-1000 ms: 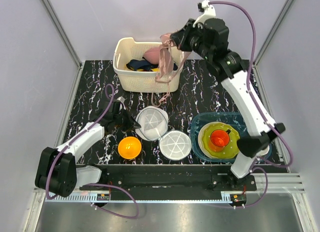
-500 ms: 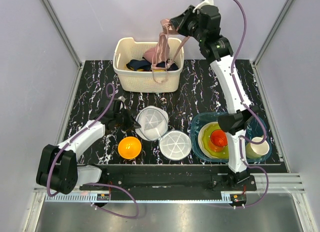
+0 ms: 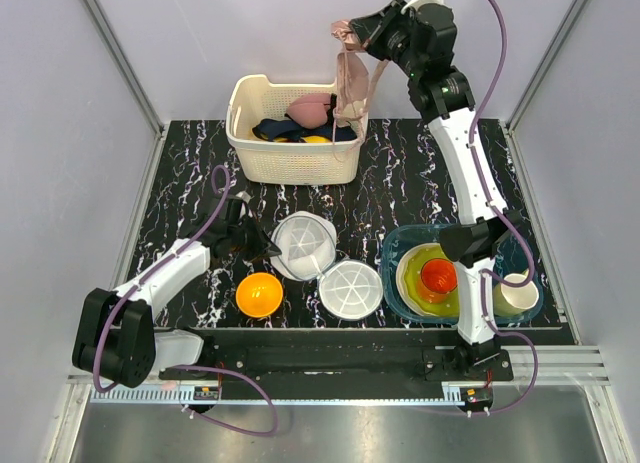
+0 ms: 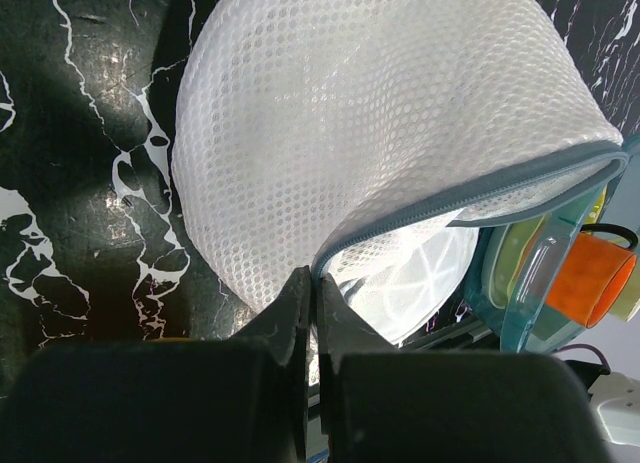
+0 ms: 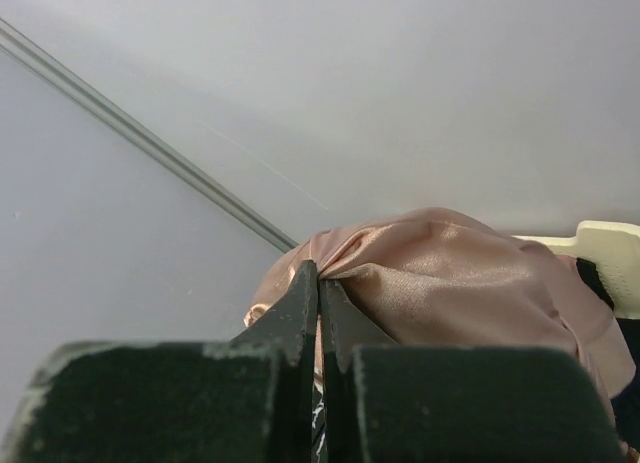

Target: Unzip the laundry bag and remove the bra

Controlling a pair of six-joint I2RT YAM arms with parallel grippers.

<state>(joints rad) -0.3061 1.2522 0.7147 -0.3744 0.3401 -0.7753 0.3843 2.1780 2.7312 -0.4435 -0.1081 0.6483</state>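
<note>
Bright, even light is falling from above in the overhead view, casting only faint shadows, and a pale sheen is lying on the glossy table (image 4: 60, 103). Light is glowing through the mesh bag (image 4: 380, 123) and glaring at its opening. The left gripper (image 4: 312, 281) and right gripper (image 5: 318, 278) are showing dark and blurred, and the bra (image 5: 450, 273) is catching a satin sheen.

Black marbled table (image 3: 400, 183) with basket (image 3: 290, 165), laundry bag (image 3: 305, 241), orange bowl (image 3: 259, 294), teal tray (image 3: 390, 273)

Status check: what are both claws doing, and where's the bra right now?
Left claw shut on the laundry bag rim, bag unzipped. Right claw shut on the bra, held high over the basket's right end. Nothing in the way.
</note>
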